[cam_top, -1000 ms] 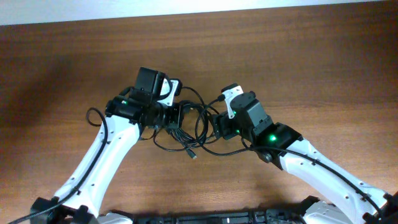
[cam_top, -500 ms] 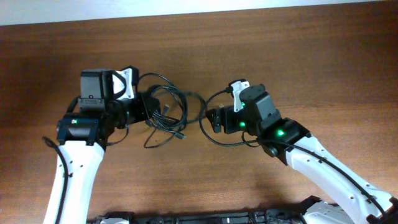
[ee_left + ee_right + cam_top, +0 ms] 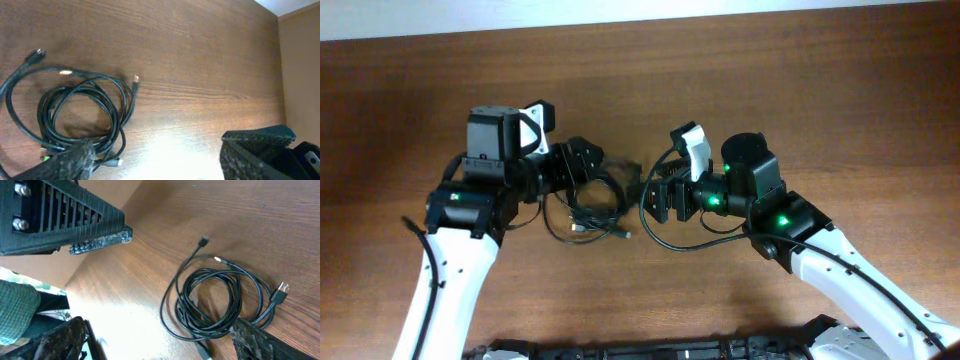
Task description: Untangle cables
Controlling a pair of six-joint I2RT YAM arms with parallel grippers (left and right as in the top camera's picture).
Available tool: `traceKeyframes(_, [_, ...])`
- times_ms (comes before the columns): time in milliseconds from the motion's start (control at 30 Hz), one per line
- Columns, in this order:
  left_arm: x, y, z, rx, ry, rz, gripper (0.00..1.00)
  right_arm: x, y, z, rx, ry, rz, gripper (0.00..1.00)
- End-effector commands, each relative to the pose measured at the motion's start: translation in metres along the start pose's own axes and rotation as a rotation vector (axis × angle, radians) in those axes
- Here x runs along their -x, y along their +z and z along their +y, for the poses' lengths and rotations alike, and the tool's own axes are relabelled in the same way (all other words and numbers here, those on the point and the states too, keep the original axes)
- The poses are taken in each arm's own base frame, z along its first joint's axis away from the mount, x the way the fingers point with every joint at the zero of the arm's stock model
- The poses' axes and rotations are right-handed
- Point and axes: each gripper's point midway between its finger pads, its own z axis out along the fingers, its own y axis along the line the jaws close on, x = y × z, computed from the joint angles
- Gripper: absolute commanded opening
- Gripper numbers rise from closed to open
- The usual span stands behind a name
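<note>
Black cables (image 3: pixel 588 208) coiled in tangled loops, left gripper (image 3: pixel 156 144) wide, right gripper (image 3: pixel 159 326) wide

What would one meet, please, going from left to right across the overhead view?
left arm → cable coil → right tool → right arm
</note>
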Motion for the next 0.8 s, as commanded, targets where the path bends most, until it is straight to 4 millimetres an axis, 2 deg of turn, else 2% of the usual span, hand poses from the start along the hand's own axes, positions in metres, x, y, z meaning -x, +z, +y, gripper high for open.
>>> traceKeyframes(0, [-0.007, 0.021, 0.013, 0.04, -0.041, 0.08, 0.78, 0.001, 0.0, -0.017, -0.089, 0.019, -0.015, 0.91])
traceKeyframes(33, [-0.011, 0.028, 0.02, 0.059, -0.057, 0.113, 0.65, -0.001, 0.0, -0.02, -0.101, 0.024, -0.012, 0.92])
traceKeyframes(67, [-0.02, 0.039, 0.043, 0.159, -0.11, 0.157, 0.52, -0.002, 0.0, -0.021, -0.104, 0.028, -0.005, 0.92])
traceKeyframes(133, [-0.039, 0.051, 0.089, 0.39, -0.318, 0.21, 0.5, -0.004, -0.001, -0.025, -0.13, 0.035, -0.001, 0.92])
traceKeyframes(233, [-0.057, 0.085, 0.114, 0.45, -0.371, 0.31, 0.48, -0.013, -0.002, -0.034, -0.172, 0.058, 0.027, 0.92])
traceKeyframes(333, [-0.079, 0.088, 0.134, 0.562, -0.461, 0.378, 0.44, -0.017, -0.002, -0.035, -0.178, 0.059, 0.042, 0.93])
traceKeyframes(400, [-0.068, 0.085, 0.156, 0.679, -0.429, 0.3, 0.42, -0.017, -0.003, -0.035, -0.179, 0.061, 0.045, 0.93])
traceKeyframes(433, [-0.066, 0.085, 0.157, 0.681, -0.426, 0.291, 0.36, -0.019, -0.003, -0.036, -0.18, 0.063, 0.049, 0.93])
traceKeyframes(500, [-0.062, 0.088, 0.156, 0.669, -0.422, 0.274, 0.31, -0.019, -0.003, -0.036, -0.181, 0.063, 0.049, 0.96])
traceKeyframes(533, [-0.061, 0.09, 0.157, 0.667, -0.422, 0.27, 0.33, -0.019, -0.003, -0.036, -0.181, 0.063, 0.049, 0.96])
traceKeyframes(567, [-0.063, 0.094, 0.156, 0.666, -0.418, 0.277, 0.38, -0.018, -0.003, -0.036, -0.181, 0.063, 0.048, 0.97])
traceKeyframes(667, [-0.074, 0.109, 0.156, 0.675, -0.393, 0.316, 0.39, -0.018, -0.003, -0.036, -0.181, 0.063, 0.048, 0.99])
traceKeyframes(733, [-0.079, 0.119, 0.16, 0.682, -0.387, 0.333, 0.31, -0.018, -0.003, -0.036, -0.181, 0.063, 0.048, 1.0])
traceKeyframes(767, [-0.082, 0.122, 0.162, 0.686, -0.387, 0.341, 0.2, -0.019, -0.003, -0.036, -0.181, 0.063, 0.049, 0.99])
